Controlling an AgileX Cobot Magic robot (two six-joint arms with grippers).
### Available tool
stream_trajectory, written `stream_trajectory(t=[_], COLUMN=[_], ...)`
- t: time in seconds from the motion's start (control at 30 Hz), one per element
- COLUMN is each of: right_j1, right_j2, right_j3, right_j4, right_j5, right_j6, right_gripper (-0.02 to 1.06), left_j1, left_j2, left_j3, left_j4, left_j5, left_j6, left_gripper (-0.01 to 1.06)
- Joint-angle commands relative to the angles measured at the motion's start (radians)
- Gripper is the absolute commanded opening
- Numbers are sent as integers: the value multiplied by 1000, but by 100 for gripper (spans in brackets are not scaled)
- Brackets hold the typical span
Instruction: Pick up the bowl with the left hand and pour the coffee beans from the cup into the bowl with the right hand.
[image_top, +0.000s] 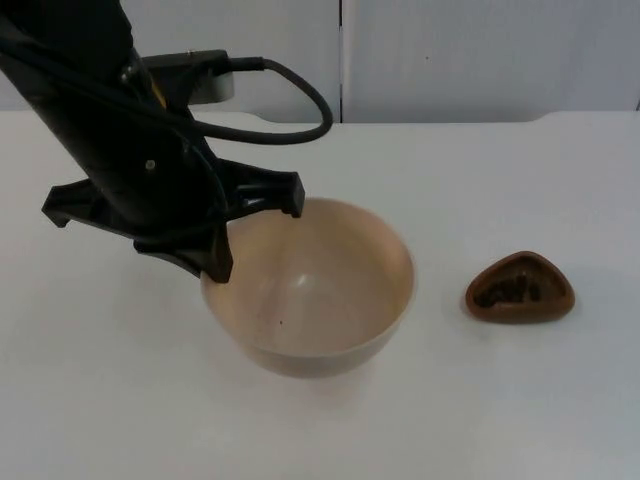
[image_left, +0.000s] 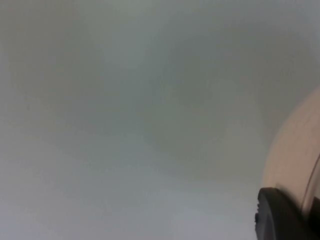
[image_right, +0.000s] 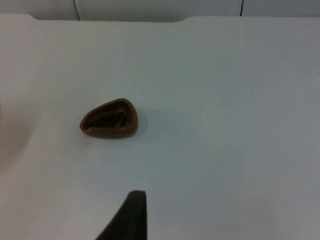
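A large cream bowl (image_top: 330, 300) is held above the white table left of centre, with nothing in it. My left gripper (image_top: 257, 237) is closed on the bowl's left rim. In the left wrist view the bowl's outer wall (image_left: 292, 165) is right beside a black fingertip (image_left: 275, 220). A small brown cup (image_top: 519, 290) with dark coffee beans in it sits to the bowl's right. My right gripper (image_right: 131, 220) waits well back from the cup (image_right: 109, 119).
The grey partition wall (image_top: 450, 50) closes off the far side of the table. White table top (image_top: 520, 420) runs around the cup and in front of the bowl.
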Motion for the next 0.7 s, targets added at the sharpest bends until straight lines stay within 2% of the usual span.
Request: stream_trajectory(t=[0.0, 0.23, 0.5, 0.67], right_j1=[-6, -6, -6, -6], right_j2=[5, 65, 309, 497], right_j3=[2, -47, -111, -138], right_j4=[13, 70, 71, 74], right_j5=[-11, -20, -44, -97], right_j6=[3, 3, -20, -40], right_gripper=[105, 103, 102, 102], left_j1=[-6, -6, -6, -6], left_j2=[-11, -11, -11, -11], left_j3=[2, 2, 2, 2], left_j4=[5, 5, 1, 1], left_j5=[-9, -9, -9, -9], left_j6=[-10, -10, -8, -8], left_gripper=[0, 0, 0, 0])
